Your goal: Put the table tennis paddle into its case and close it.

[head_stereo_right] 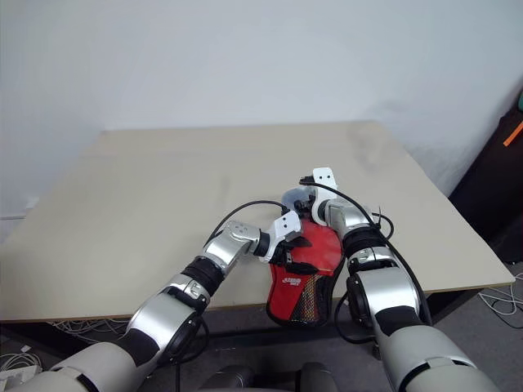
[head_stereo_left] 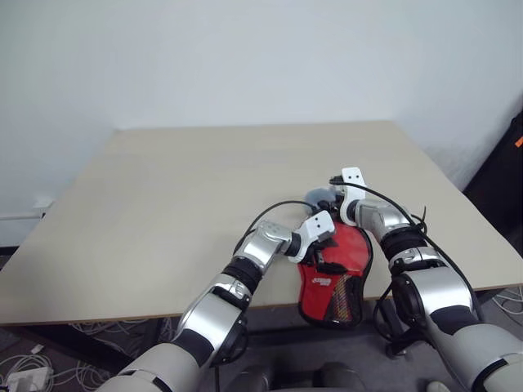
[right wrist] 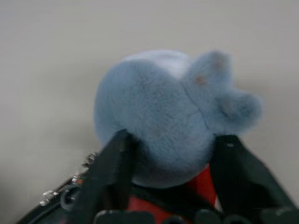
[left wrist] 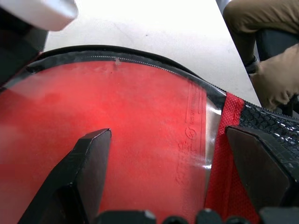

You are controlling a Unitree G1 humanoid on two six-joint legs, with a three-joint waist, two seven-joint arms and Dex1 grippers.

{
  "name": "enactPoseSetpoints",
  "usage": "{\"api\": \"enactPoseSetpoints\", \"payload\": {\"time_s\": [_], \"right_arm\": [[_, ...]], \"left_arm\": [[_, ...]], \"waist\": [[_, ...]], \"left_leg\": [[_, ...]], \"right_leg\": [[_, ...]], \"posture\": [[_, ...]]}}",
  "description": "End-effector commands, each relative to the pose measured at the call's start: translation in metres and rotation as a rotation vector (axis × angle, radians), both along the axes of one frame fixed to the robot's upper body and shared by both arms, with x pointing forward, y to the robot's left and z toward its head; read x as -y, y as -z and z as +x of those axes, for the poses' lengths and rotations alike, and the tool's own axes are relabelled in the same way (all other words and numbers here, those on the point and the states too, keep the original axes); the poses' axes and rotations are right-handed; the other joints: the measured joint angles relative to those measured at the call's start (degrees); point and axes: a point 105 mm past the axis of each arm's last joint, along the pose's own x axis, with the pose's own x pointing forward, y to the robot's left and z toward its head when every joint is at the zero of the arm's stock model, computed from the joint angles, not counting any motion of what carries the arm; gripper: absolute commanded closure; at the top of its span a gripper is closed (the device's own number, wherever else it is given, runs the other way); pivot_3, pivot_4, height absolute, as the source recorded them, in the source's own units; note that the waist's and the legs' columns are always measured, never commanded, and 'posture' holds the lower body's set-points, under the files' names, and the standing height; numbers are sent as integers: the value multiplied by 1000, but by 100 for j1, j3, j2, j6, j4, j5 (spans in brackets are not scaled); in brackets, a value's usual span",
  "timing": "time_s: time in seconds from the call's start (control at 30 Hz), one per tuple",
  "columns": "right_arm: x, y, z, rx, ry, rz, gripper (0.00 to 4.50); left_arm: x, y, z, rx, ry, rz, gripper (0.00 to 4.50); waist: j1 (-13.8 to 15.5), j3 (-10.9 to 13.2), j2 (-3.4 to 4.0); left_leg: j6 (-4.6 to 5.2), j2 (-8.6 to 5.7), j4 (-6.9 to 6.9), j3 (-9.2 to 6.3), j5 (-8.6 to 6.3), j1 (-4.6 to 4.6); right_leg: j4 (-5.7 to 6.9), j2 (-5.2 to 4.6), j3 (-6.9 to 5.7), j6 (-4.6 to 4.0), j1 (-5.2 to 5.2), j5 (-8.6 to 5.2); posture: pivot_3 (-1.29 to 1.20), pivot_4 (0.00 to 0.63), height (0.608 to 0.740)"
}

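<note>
Half the case [head_stereo_left: 331,282] under grippers

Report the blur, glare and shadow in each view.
Right wrist view: the grey fluffy charm is soft and out of focus. Left wrist view: the clear panel shows pale sheen, the stamped logo staying legible. Head views: even light, with soft shadow under the arms on the table.

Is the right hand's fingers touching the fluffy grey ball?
Touching. The right wrist view shows both fingers pressed against the sides of the fluffy grey charm.
</note>
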Motion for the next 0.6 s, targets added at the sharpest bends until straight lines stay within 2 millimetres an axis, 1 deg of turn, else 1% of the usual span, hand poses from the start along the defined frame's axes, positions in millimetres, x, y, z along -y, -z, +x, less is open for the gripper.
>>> {"api": "enactPoseSetpoints", "payload": {"time_s": [0.03,0.07,0.13,0.17,0.3,0.43,0.57,0.6], "right_arm": [[4,-30,13,119,40,17,3355],[5,-31,14,124,52,27,3777],[7,-33,15,132,71,37,4343],[9,-35,16,143,92,41,4490],[28,-46,21,198,195,49,4490],[63,-53,22,261,331,14,4490],[94,-49,15,260,417,-26,4490],[106,-47,11,258,440,-38,4490]], "left_arm": [[-38,52,-11,-145,-89,198,352],[-39,52,-11,-146,-90,199,352],[-39,52,-11,-148,-92,200,352],[-39,53,-11,-152,-93,201,352],[-38,53,-12,-168,-96,202,352],[-35,54,-14,-194,-99,197,352],[-32,54,-17,-212,-99,196,352],[-31,54,-17,-214,-95,197,352]], "waist": [[1,0,0],[1,0,0],[1,0,0],[1,0,0],[2,0,1],[4,0,1],[10,0,2],[20,0,2]], "left_leg": [[0,-1,0,0,0,0],[0,-2,0,0,0,0],[0,-2,0,0,0,0],[0,-2,0,0,0,0],[0,-2,0,-1,0,0],[0,-2,0,-2,0,-1],[1,-7,0,-1,0,-1],[1,-7,0,-1,0,-1]], "right_leg": [[0,0,0,0,0,0],[0,0,0,0,0,0],[0,0,1,0,-1,0],[0,0,1,0,-1,0],[0,0,1,0,0,0],[-1,0,0,0,1,0],[-2,-4,3,0,3,0],[-2,-4,3,0,3,0]], "posture": [[0,0,740],[0,0,740],[0,0,740],[0,0,740],[0,0,740],[0,0,740],[0,0,740],[0,0,740]]}}
